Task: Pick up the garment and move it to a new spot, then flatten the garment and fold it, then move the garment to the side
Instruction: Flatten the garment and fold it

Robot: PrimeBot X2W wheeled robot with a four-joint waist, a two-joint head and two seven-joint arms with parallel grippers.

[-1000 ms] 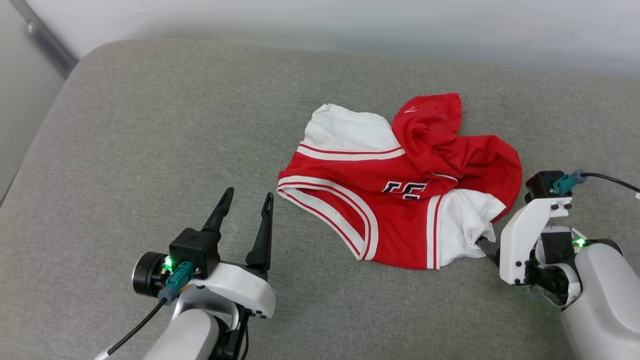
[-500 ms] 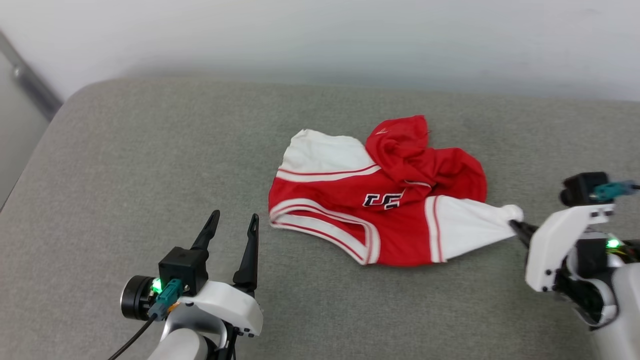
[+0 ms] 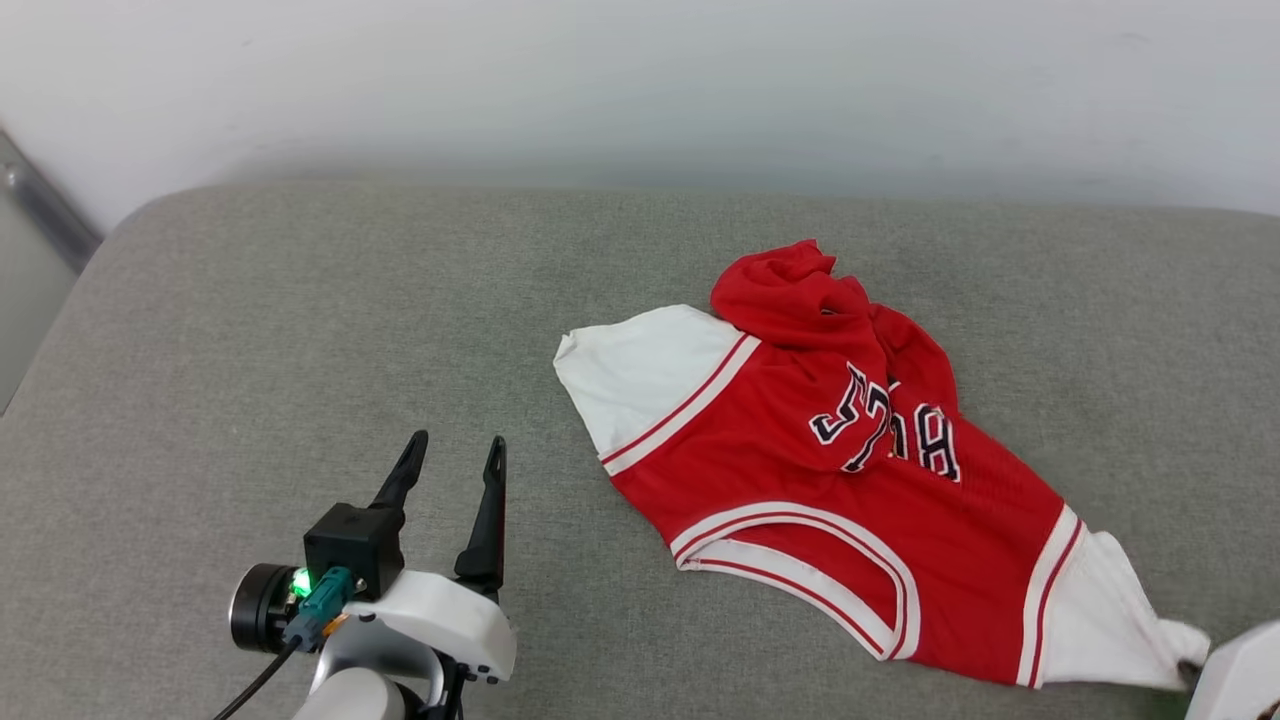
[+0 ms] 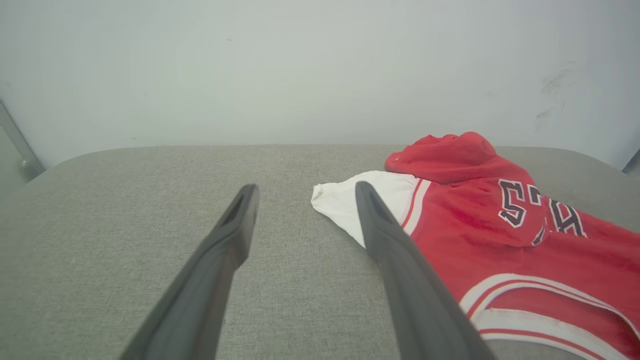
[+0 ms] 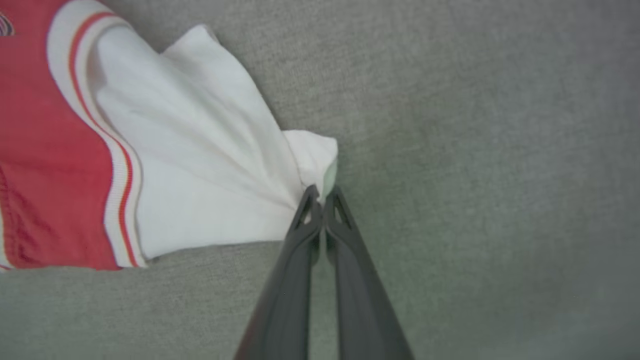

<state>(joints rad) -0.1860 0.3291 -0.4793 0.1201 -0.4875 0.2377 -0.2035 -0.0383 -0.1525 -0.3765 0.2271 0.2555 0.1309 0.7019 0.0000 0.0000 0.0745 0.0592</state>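
Note:
The garment (image 3: 850,470) is a red jersey with white sleeves, lying crumpled on the grey cushion (image 3: 300,320), its black number print facing up. One white sleeve (image 5: 200,175) is stretched to a point toward the lower right, and my right gripper (image 5: 321,194) is shut on its tip. My left gripper (image 3: 450,455) hovers open at the lower left, well clear of the cloth; in the left wrist view the garment (image 4: 500,225) lies just right of its fingers (image 4: 380,225).
A pale wall (image 3: 640,80) runs behind the cushion's far edge. The cushion's rounded left corner (image 3: 110,240) drops off beside a grey rail (image 3: 40,210). Bare cushion spreads left of the garment.
My right gripper shut on the white sleeve tip and dragged the garment toward me and to the right, partly unfurling it and exposing the number print. The head camera has also tilted.

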